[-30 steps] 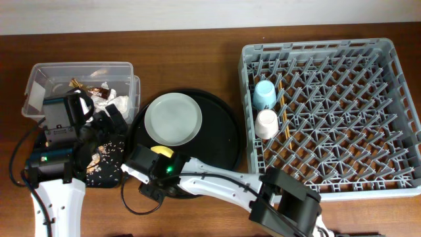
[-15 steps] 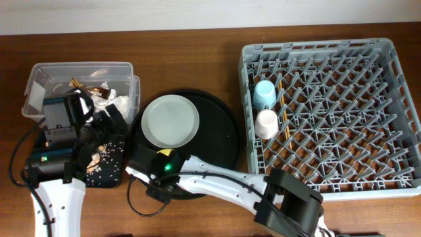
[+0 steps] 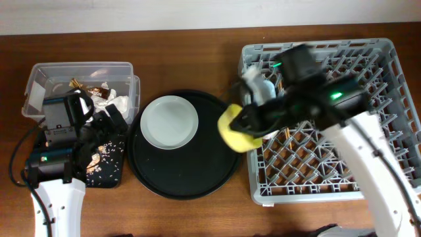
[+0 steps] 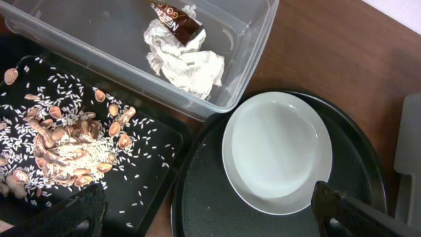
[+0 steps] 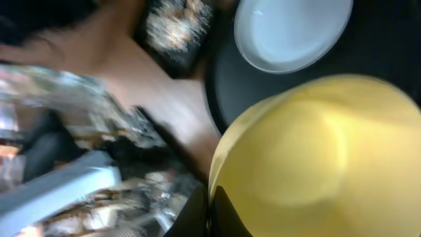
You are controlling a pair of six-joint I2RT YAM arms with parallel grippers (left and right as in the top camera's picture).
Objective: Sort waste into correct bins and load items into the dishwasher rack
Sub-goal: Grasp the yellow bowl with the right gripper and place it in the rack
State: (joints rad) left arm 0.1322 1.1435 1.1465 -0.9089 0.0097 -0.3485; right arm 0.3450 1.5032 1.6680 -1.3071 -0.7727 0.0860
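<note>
My right gripper is shut on the rim of the yellow bowl and holds it tilted in the air at the left edge of the grey dishwasher rack. In the right wrist view its fingers pinch the bowl. The pale plate lies on the round black tray. My left gripper is open and empty, above the gap between the shallow black tray and the round tray. Tissue and a wrapper lie in the clear tub. Food scraps lie in the black tray.
A light-blue cup stands in the rack's left column, partly hidden by my right arm. Chopsticks lie in the rack beside it. The left arm's base stands at the front left.
My right arm has lifted the yellow bowl off the front of the round tray and swung it right to the rack's left edge. The left arm has not moved.
</note>
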